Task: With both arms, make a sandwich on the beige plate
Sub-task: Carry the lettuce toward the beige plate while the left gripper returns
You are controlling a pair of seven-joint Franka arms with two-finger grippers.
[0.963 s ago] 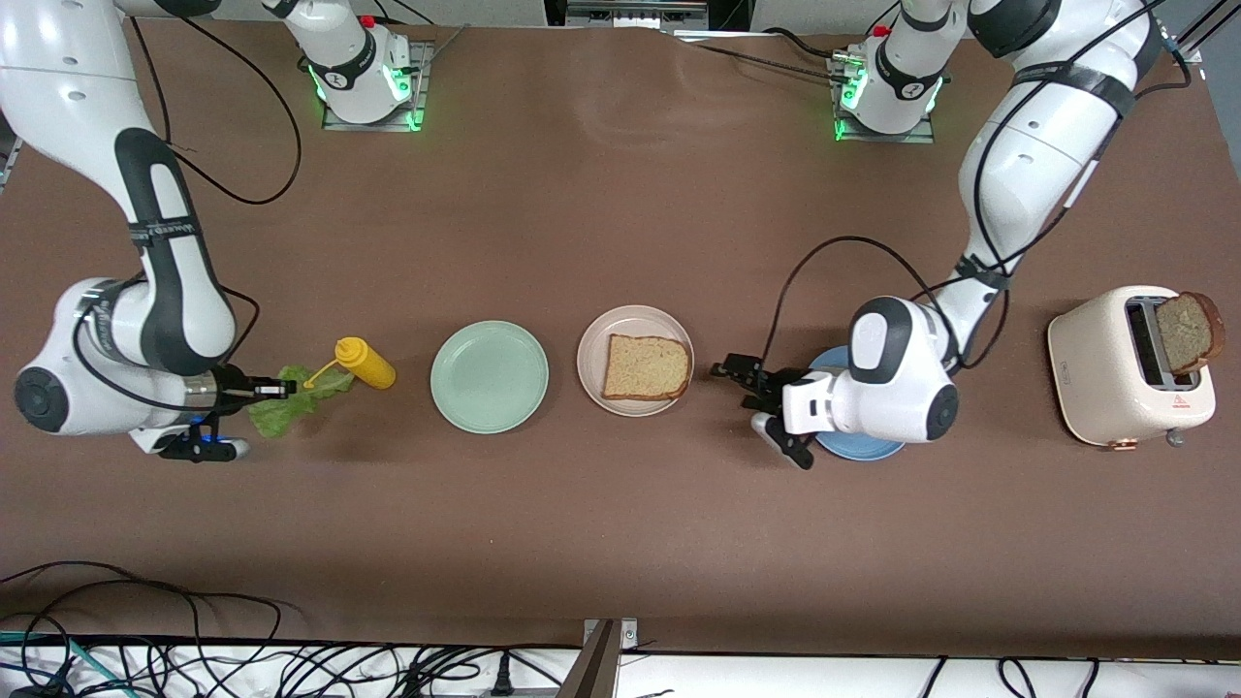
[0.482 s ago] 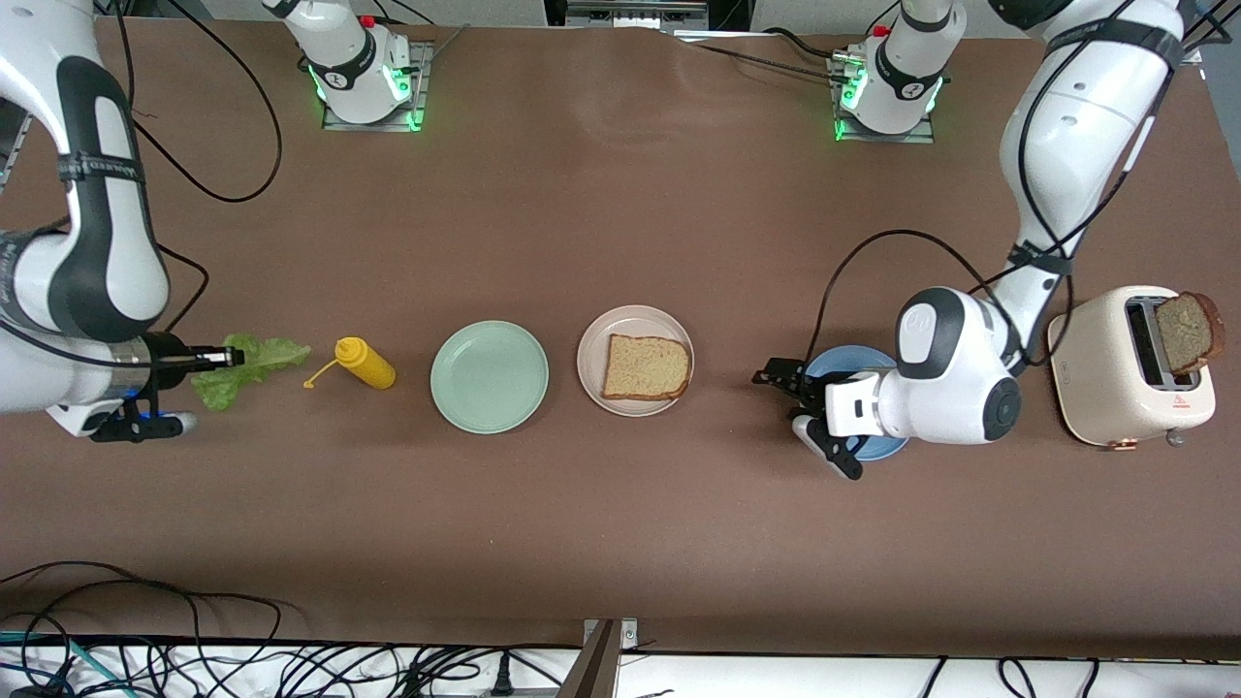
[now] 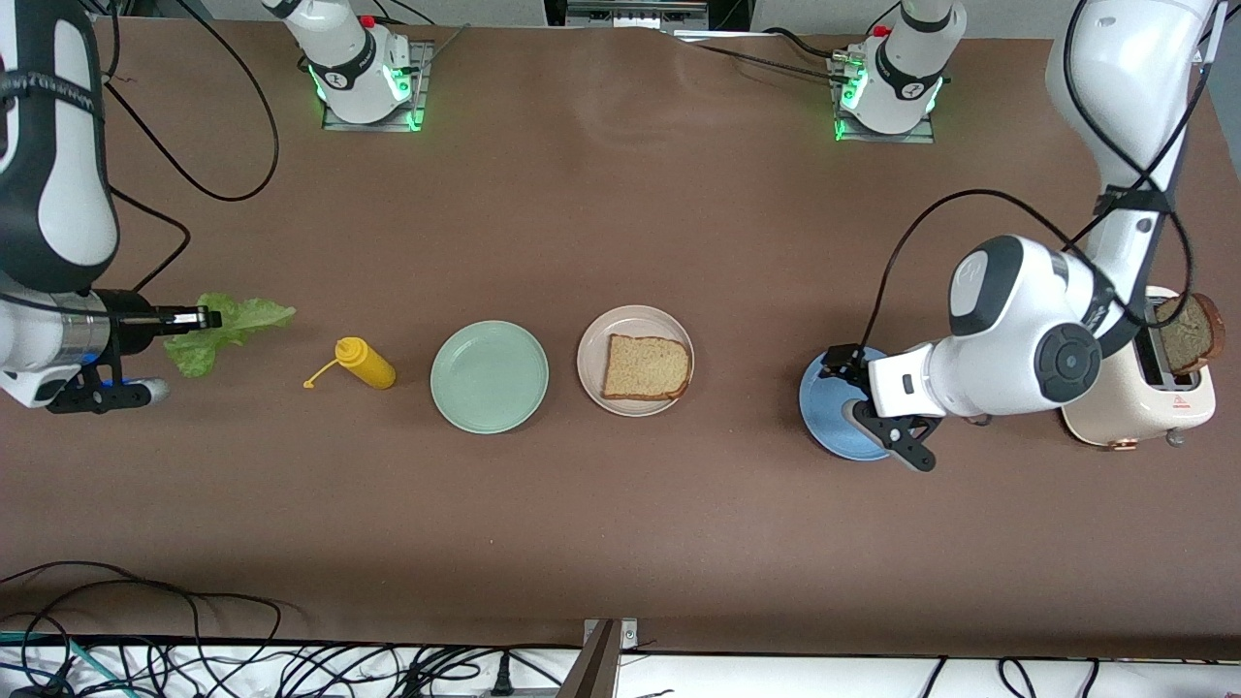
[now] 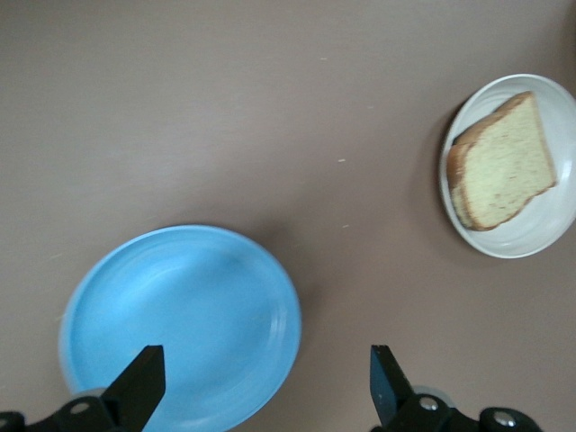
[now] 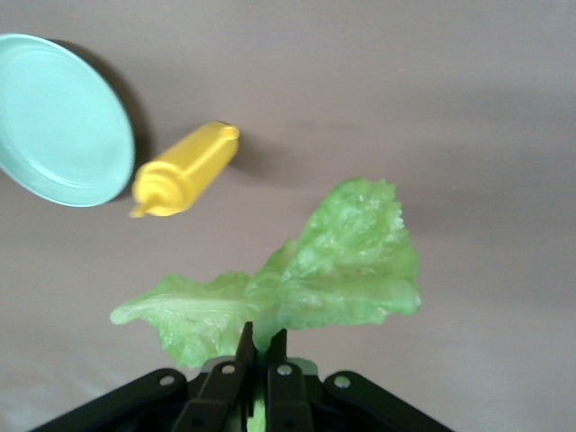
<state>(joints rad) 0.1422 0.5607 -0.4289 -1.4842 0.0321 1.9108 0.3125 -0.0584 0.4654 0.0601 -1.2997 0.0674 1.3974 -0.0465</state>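
The beige plate sits mid-table with one square brown bread slice lying flat on it. A second bread slice stands in the toaster's slot. My right gripper is shut on the edge of the ruffled green lettuce leaf, held in the air over the table at the right arm's end. My left gripper hangs open and empty over the edge of the blue plate.
A yellow squeeze bottle lies on its side between the lettuce and the mint green plate. A cream toaster stands at the left arm's end, partly covered by the left arm. Cables hang along the table's near edge.
The right gripper has carried the lettuce up and away from the yellow bottle toward the right arm's end. The left gripper has drawn back from beside the beige plate to over the blue plate.
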